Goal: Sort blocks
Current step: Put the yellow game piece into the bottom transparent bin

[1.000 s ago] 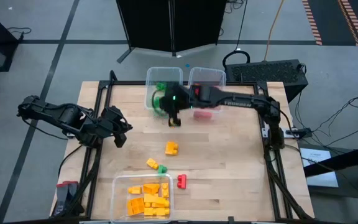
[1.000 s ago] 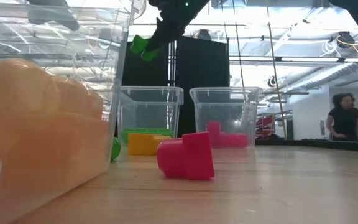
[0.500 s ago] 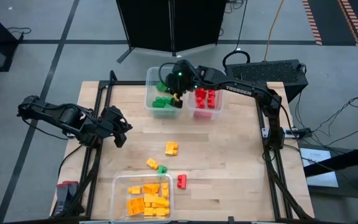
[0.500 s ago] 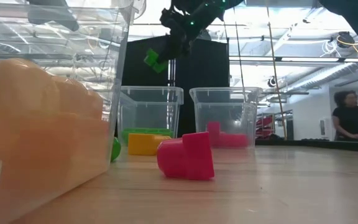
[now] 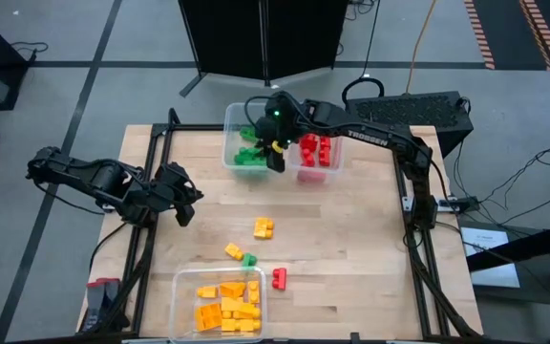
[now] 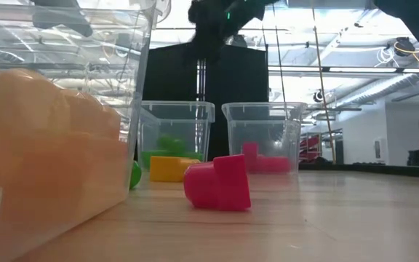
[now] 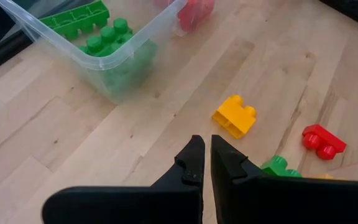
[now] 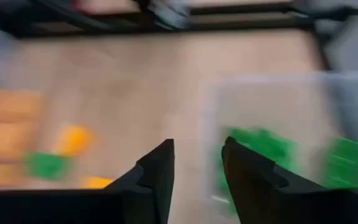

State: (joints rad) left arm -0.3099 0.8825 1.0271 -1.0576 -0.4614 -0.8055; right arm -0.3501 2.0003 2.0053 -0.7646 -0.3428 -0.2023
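The tabletop was pale wood grain. Green blocks filled one clear tub, red blocks the clear tub beside it, and yellow-orange blocks a third. Loose blocks were yellow-orange, green and red. Both arms were dark.

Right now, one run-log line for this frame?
right gripper: open, empty, over clear plastic tub of green bricks | left gripper: shut, parked at table's left | loose bricks on wooden table: yellow, green, red
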